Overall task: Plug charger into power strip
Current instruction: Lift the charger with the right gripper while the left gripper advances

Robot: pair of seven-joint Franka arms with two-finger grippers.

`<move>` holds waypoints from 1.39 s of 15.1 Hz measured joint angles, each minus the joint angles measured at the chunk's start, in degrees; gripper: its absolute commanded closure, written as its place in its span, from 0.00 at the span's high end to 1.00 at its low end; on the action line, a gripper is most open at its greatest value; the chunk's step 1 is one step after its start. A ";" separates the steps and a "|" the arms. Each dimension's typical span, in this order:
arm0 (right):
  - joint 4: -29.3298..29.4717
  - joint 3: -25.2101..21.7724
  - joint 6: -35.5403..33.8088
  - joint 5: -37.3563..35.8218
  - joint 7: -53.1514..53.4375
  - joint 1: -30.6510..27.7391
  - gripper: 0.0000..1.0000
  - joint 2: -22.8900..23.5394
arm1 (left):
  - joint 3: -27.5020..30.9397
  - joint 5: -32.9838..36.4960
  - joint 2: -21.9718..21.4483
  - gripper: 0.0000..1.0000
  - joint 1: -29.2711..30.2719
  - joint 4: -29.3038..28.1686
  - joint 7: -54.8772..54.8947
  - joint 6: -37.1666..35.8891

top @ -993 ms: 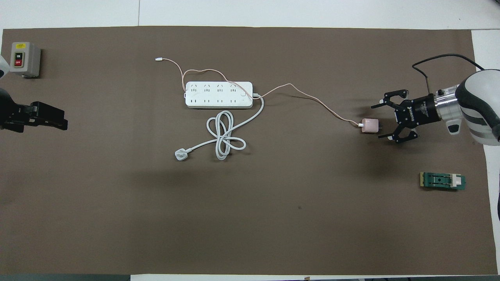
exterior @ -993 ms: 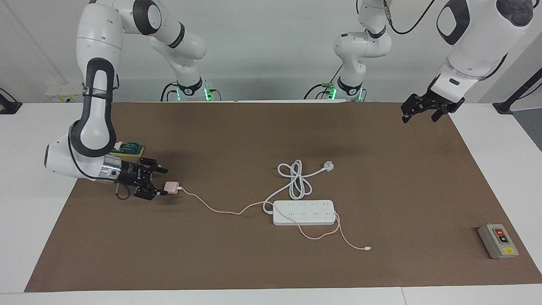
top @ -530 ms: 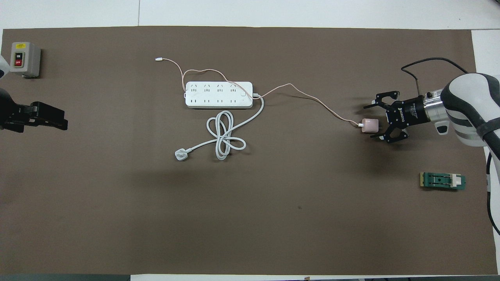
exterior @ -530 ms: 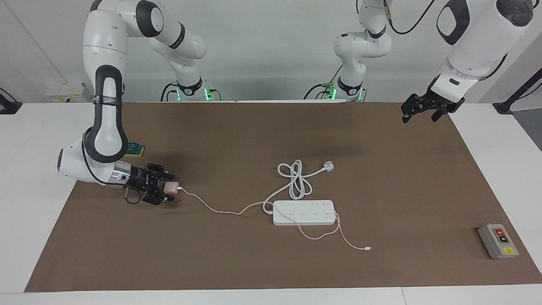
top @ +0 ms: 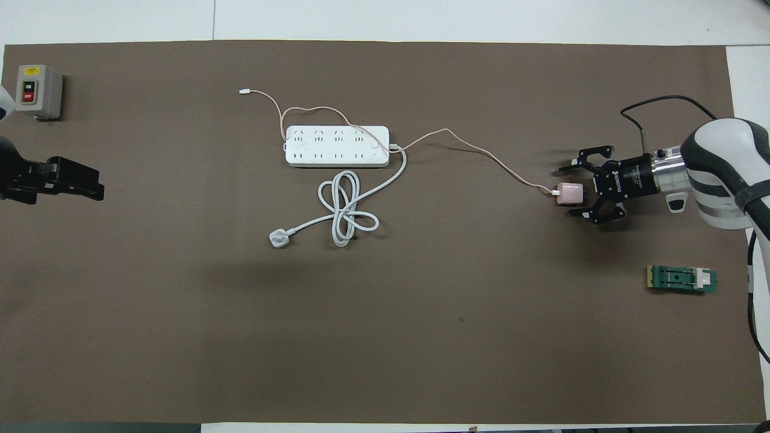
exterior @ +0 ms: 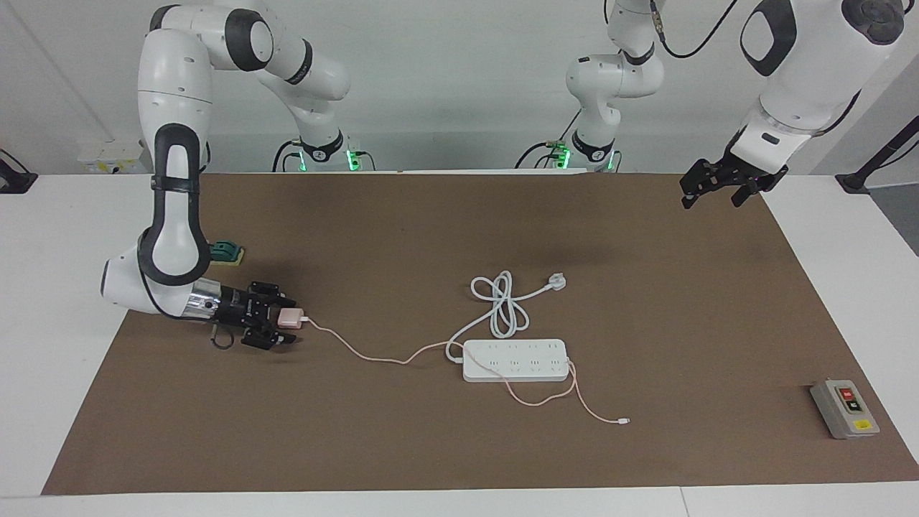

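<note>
Bracketing the pink charger [exterior: 289,319] low on the mat, your right gripper [exterior: 276,324] lay sideways, fingers apart on either side, not yet pinching, so its prongs could be carried toward the power strip [exterior: 515,360], well apart mid-table. Your left gripper [exterior: 712,188] waited, spread, over the mat's edge.

Two glossy white arms with rounded segments, black bands and black inset panels at the joints. Green lights glowing at both bases, black cables looping beside them. Black skeletal two-finger right gripper [exterior: 286,322] on a polished silver wrist collar, white lettering on its body, a thin black cable arching off the wrist. Matching black left gripper [exterior: 711,195] under a white forearm.
</note>
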 measured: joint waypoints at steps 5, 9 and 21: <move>-0.34 0.00 -0.60 0.56 -1.91 -0.55 0.69 0.00 | 0.66 -9.82 0.00 1.00 1.35 -0.42 0.04 1.27; -0.74 0.11 -0.35 0.82 -2.79 -0.89 0.83 -0.22 | 0.82 -15.34 0.03 1.00 2.76 -2.15 0.12 1.38; -1.97 0.56 1.78 3.49 -3.73 -1.53 0.10 -0.55 | 0.76 -33.95 0.14 1.00 6.39 -9.00 0.83 1.39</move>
